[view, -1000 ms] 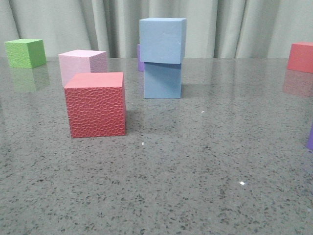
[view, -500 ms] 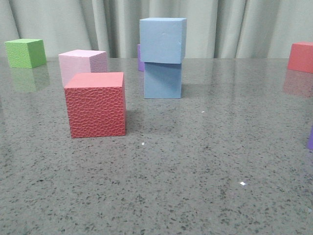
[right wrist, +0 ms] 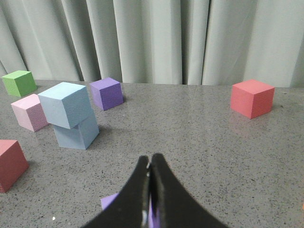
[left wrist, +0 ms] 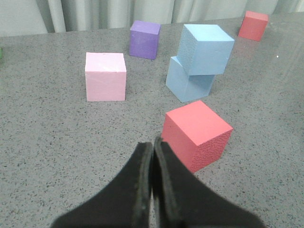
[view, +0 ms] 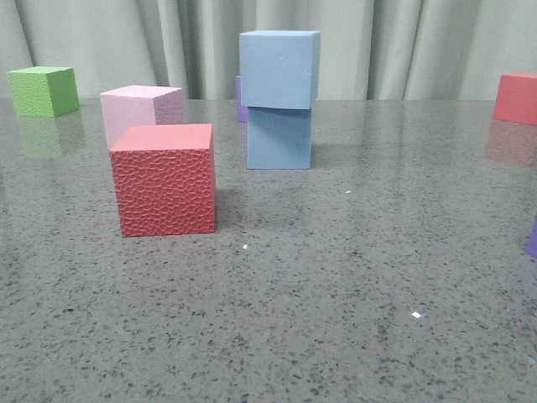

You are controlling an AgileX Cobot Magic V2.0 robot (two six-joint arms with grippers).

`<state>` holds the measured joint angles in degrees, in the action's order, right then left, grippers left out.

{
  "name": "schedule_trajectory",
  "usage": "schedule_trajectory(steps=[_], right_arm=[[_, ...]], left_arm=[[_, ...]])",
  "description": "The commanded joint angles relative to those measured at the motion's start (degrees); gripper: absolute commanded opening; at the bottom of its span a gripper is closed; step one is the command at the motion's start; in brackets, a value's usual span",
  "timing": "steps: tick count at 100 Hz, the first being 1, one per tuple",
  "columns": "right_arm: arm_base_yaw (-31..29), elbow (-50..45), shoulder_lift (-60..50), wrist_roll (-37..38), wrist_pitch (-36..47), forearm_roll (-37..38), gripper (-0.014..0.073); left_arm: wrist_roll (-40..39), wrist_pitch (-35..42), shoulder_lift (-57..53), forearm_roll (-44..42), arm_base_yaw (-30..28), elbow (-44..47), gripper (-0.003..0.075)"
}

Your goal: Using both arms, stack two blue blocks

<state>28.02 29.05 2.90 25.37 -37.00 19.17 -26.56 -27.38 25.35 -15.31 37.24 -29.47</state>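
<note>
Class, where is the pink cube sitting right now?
In the front view the pink cube stands on the table's left side, just behind the textured red cube and left of the blue stack.

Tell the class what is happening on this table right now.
Nothing is being handled. One blue block sits on the other blue block, turned slightly askew. The left tool and the right tool are both shut, empty and away from the stack, so the stacking looks done.

Pale grey-green pleated curtain (view: 403, 42) behind, glossy speckled grey stone table (view: 336, 294), soft reflections
</note>
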Motion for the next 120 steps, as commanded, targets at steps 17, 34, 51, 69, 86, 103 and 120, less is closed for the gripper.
schedule_trajectory(steps=[17, 34, 51, 69, 86, 103, 120], right_arm=[[-0.1, 1.1, 0.8, -0.1, 4.3, 1.8, -0.0069], [-0.1, 1.1, 0.8, -0.1, 4.3, 1.8, -0.0069], [-0.1, 1.1, 0.8, -0.1, 4.3, 1.8, -0.0069], [-0.1, 1.1, 0.8, -0.1, 4.3, 1.8, -0.0069], [-0.1, 1.1, 0.8, -0.1, 4.3, 1.8, -0.0069], [-0.1, 1.1, 0.8, -0.1, 4.3, 1.8, -0.0069], [-0.1, 1.1, 0.8, -0.1, 4.2, 1.8, -0.0069]], left_arm=[[8.1, 14.1, -2.8, 2.1, -6.9, 2.8, -0.0020], [23.0, 21.5, -8.4, 9.7, -16.4, 8.2, -0.0019], [25.9, 24.9, -14.3, 11.5, -24.9, 13.9, -0.0019], [25.8, 26.0, -19.2, 12.1, -32.8, 19.6, -0.0019], [25.8, 27.4, -24.3, 14.0, -37.6, 25.7, -0.0019], [22.3, 30.9, -27.7, 14.1, -38.1, 31.3, -0.0019], [22.3, 28.7, -27.7, 14.1, -39.1, 31.2, -0.0019]])
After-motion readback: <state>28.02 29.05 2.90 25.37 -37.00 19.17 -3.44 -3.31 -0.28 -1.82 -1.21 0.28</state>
